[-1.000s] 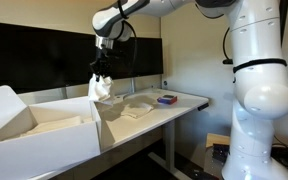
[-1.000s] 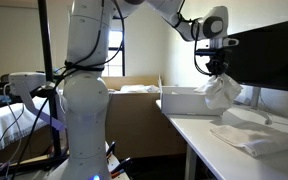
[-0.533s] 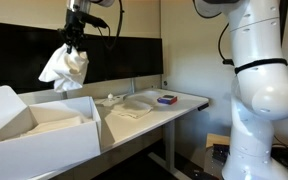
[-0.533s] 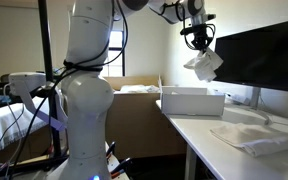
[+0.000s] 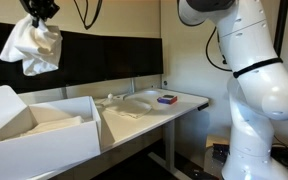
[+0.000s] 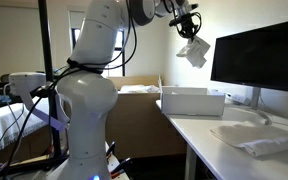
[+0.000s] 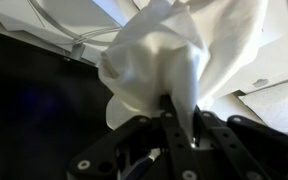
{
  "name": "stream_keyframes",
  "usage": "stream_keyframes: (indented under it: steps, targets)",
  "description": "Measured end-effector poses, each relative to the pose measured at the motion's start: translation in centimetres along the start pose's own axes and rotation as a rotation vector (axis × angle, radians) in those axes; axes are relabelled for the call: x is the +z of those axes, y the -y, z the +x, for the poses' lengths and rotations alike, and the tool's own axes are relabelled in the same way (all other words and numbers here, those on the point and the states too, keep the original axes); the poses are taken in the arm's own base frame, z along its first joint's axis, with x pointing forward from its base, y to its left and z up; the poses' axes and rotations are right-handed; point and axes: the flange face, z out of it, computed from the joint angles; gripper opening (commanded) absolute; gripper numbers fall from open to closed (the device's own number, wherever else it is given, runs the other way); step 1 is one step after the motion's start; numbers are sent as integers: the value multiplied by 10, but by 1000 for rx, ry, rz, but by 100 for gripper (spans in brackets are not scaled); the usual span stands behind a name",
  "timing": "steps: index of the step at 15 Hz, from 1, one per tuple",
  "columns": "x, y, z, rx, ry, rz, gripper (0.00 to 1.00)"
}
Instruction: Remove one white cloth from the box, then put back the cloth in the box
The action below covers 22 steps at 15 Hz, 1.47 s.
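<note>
You're swinging the white cloth (image 5: 32,47) higher, above the box (image 5: 54,145); your tool (image 5: 42,12) is clamping it, so letting go from up high is probably coming next.

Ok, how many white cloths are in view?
3 clearly: the held cloth hangs from the gripper, a second cloth lies on the table, a third cloth lies in the box. More may be hidden underneath.

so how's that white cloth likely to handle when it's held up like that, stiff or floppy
Likely floppy: the white cloth hangs in crumpled folds below the gripper, keeping no shape. Probably light for its size, since one pinch at a bunched spot carries all of it. Released, it may drape over a wall of the box rather than land flat.
</note>
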Motion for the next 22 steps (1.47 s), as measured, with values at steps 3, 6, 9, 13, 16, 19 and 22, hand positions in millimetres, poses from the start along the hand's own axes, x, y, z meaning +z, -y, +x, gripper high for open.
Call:
stream_keyframes:
  steps: [3,6,9,13,16,19,22]
  targets:
    - [1,32,8,-38,-12,5,4]
    - [5,53,12,-53,-10,18,4]
    - [7,60,15,-54,-10,23,4]
    - [-6,53,18,-43,-29,19,4]
    - [-18,50,19,-38,-46,19,4]
    - [-27,45,19,-32,-55,16,4]
    - [-37,37,18,-23,-56,6,47]
